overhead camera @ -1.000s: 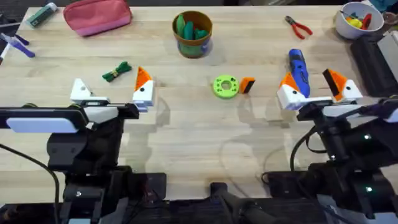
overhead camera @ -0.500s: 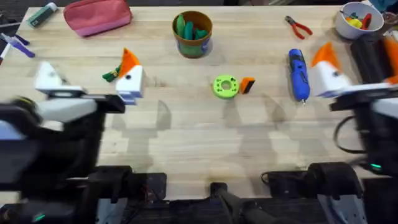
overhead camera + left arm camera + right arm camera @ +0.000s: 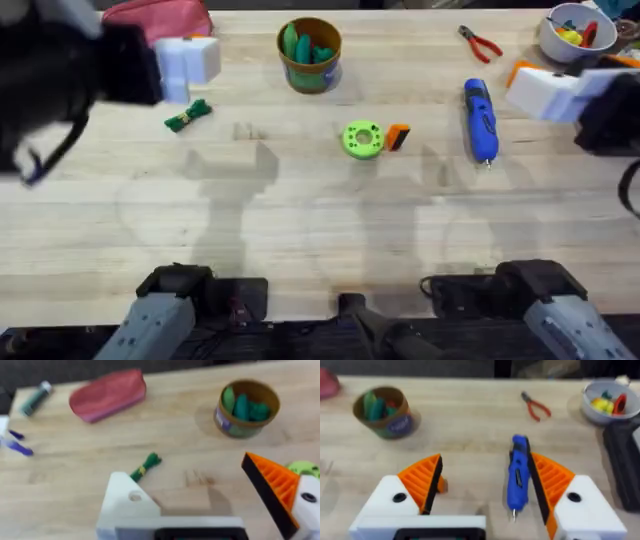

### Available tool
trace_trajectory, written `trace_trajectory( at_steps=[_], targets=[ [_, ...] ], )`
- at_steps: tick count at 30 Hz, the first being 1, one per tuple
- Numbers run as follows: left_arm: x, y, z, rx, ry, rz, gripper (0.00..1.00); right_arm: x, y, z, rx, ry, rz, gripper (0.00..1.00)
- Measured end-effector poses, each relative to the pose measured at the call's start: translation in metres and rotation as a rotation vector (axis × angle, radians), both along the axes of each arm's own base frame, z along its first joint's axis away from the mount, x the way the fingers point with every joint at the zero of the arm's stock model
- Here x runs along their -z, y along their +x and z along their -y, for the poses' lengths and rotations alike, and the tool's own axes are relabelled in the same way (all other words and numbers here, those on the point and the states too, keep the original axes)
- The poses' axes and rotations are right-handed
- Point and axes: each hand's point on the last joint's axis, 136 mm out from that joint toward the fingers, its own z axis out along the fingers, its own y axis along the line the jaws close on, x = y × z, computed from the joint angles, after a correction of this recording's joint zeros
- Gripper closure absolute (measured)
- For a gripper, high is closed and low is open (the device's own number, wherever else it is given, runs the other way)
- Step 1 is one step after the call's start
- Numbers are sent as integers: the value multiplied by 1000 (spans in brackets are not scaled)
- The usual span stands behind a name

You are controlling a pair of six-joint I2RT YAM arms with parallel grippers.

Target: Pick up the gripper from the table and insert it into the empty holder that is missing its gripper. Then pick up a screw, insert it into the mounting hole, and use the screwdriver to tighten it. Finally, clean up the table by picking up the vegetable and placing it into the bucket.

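Small orange block (image 3: 398, 137) lies beside a round green disc (image 3: 362, 139), near the smooth blue screwdriver (image 3: 480, 120); both robot grippers spread, holding nothing.

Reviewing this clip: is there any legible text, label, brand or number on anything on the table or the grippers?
None can be read.
The bucket has a purple label patch on its side; its print is too blurred to read.
The screwdriver shows no readable marking.
The green marker at the far corner shows no legible print.
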Motion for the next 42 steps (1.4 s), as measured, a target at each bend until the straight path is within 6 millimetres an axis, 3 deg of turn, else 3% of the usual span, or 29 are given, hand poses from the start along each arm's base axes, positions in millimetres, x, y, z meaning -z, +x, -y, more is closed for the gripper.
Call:
trace_trajectory(
  at_steps=[9, 18, 30, 42],
  targets=[
    [47, 41, 1, 3, 0, -288, 15, 45, 17, 0, 0, -1, -347, 7],
    [74, 49, 2, 6, -4, -393, 16, 58, 22, 0, 2, 2, -412, 8],
    [68, 59, 12, 114, 10, -347, 15, 58, 22, 0, 4, 5, -412, 9],
    [60, 85, -49, 277, 293, -343, 17, 57, 22, 0, 4, 5, -409, 8]
  ],
)
